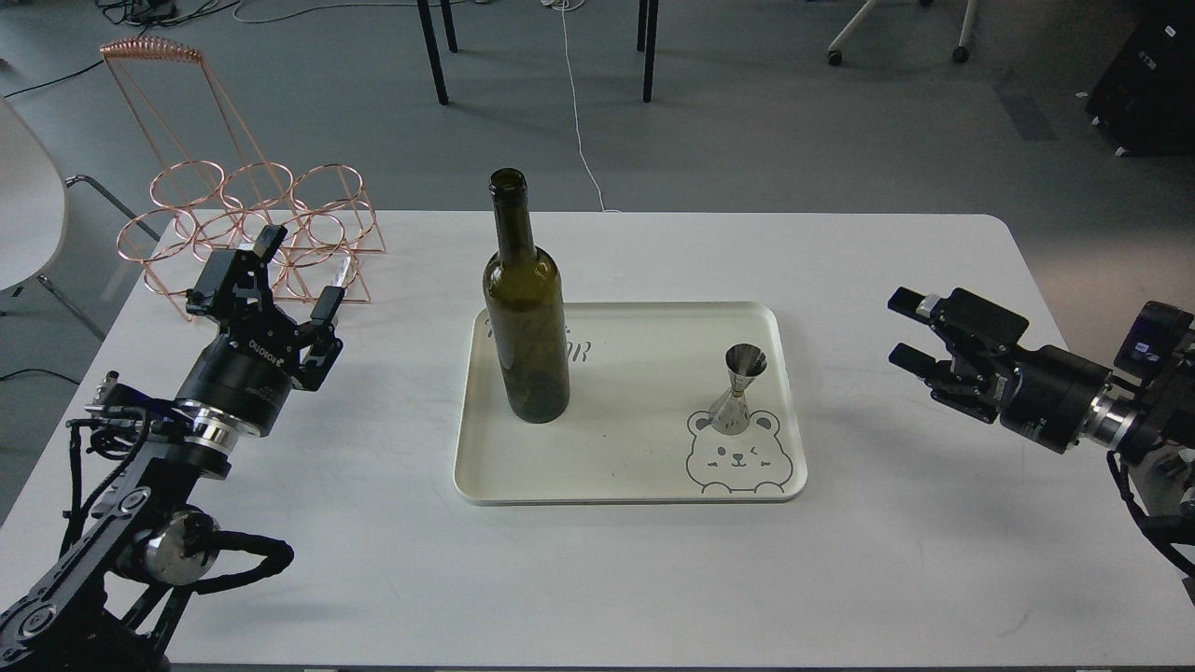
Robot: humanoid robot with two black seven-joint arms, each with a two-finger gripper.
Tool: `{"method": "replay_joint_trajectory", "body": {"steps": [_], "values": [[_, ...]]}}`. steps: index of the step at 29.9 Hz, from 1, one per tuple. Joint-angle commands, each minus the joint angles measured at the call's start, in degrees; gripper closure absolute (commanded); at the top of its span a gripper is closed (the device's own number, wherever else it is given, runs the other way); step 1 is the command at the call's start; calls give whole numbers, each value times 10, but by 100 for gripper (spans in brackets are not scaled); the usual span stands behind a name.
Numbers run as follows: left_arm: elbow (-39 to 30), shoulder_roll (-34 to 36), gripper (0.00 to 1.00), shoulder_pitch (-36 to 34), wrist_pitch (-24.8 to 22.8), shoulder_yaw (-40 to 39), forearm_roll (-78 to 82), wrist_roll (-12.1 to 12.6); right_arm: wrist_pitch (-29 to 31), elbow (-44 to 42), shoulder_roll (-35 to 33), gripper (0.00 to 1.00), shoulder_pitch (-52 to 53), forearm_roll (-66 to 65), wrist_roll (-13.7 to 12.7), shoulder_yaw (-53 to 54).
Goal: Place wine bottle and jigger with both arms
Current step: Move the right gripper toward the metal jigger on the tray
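The dark olive-green wine bottle (525, 317) stands upright on the left part of a cream tray (616, 467). The small steel jigger (736, 388) stands upright on the tray's right part, just above a printed bear. My left gripper (297, 271) is open and empty, left of the tray and well clear of the bottle. My right gripper (904, 327) is open and empty, right of the tray, its fingers pointing left toward the jigger with a wide gap between them and it.
A copper wire bottle rack (247, 219) stands at the table's back left, just behind my left gripper. The white table (597, 579) ends close behind the tray. Chair and table legs stand on the floor beyond.
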Motion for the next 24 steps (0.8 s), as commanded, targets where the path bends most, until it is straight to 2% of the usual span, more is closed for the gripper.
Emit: {"method": "replay_joint_trajectory", "body": {"steps": [1,7,9,12,17,21,24], "values": [[-5,1,2,0,0,0,0,-4,-101,62,-5,2,-29,-193,0,-14],[-9,4,2,0,0,1,0,-4,-330,25,17,2,-30,-491,0,-59],[-16,4,2,0,0,1,0,-4,-401,-16,58,2,-26,-544,0,-61],[-25,4,2,1,0,1,0,-4,-466,-80,120,2,-18,-584,0,-64],[-27,6,2,2,1,1,0,-4,-542,-176,207,2,27,-584,0,-90],[-32,5,2,3,1,1,1,-4,-544,-221,259,3,51,-584,0,-97],[-33,5,2,3,1,1,1,-3,-544,-231,269,5,60,-584,0,-101]]}}
